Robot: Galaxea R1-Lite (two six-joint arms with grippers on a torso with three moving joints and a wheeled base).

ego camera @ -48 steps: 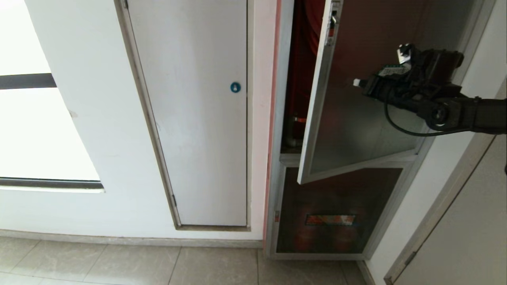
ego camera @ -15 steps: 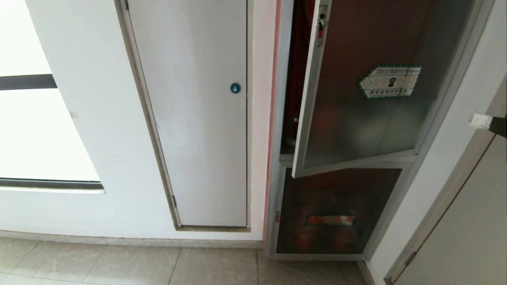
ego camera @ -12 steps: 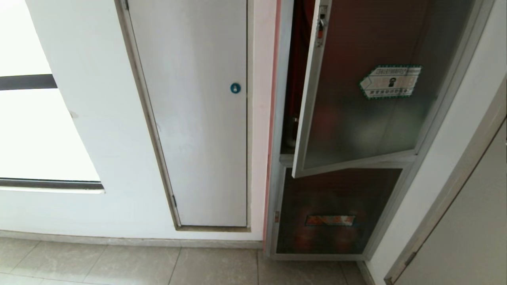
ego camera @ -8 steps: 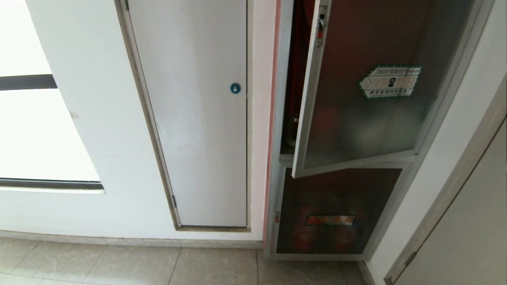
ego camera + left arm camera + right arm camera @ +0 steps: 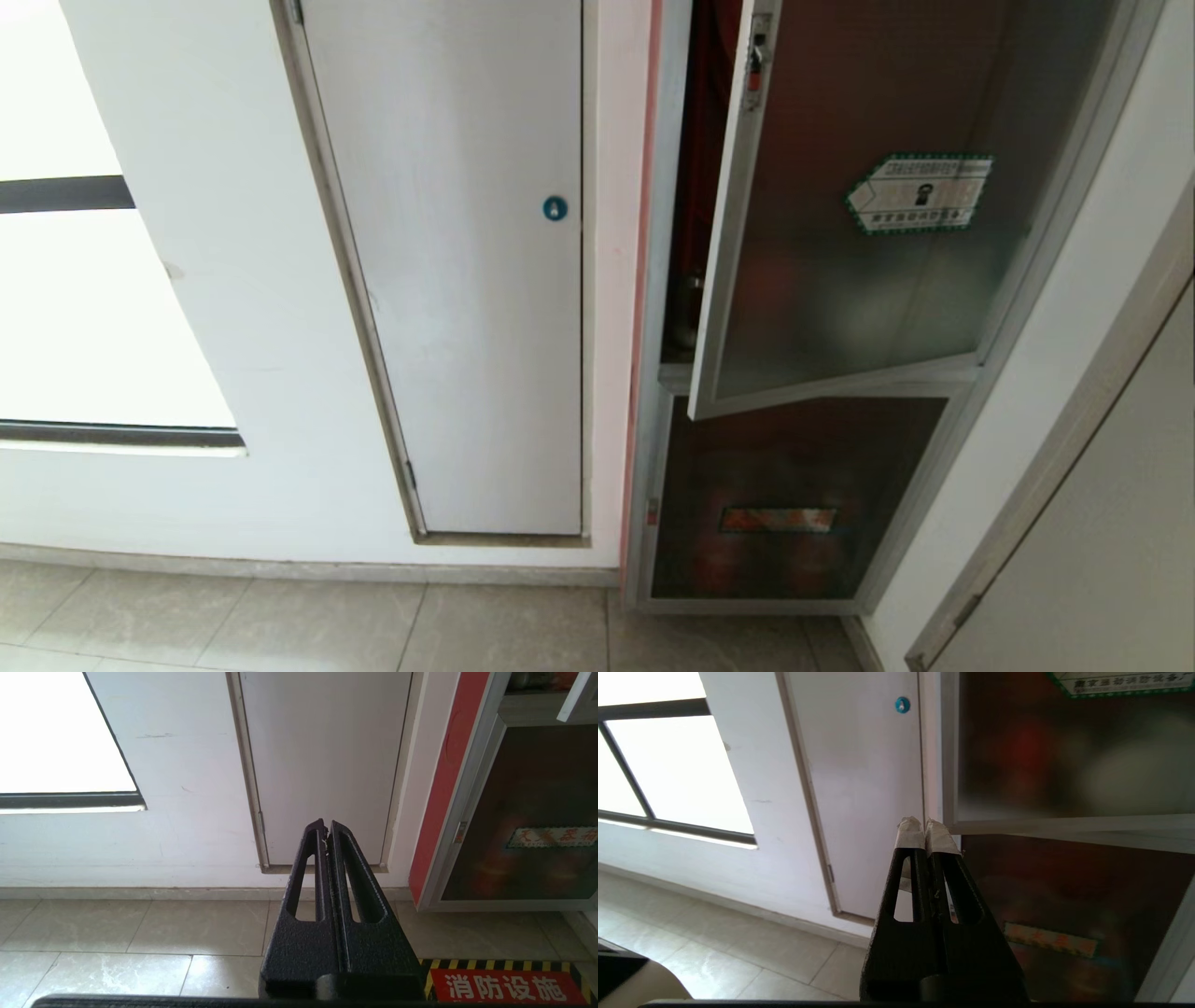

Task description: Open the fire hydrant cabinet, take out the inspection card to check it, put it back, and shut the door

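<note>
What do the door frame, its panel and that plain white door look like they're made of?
Door: the frame looks like brushed aluminium, pale silver and matte. Its panel looks like tinted glass or acrylic, dark, with blurred red shapes showing through. White door: painted metal or wood, smooth and flat; cannot tell which.

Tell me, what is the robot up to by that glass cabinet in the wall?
Nothing is being handled at this moment. The fire hydrant cabinet has its glass door standing partly ajar, with a narrow gap showing red inside. Neither arm shows from the head camera. The right tool is shut and empty, hanging low in front of the door's bottom corner. The left tool is shut too, parked low and pointing at the plain white door beside the cabinet. No inspection card is in sight.
</note>
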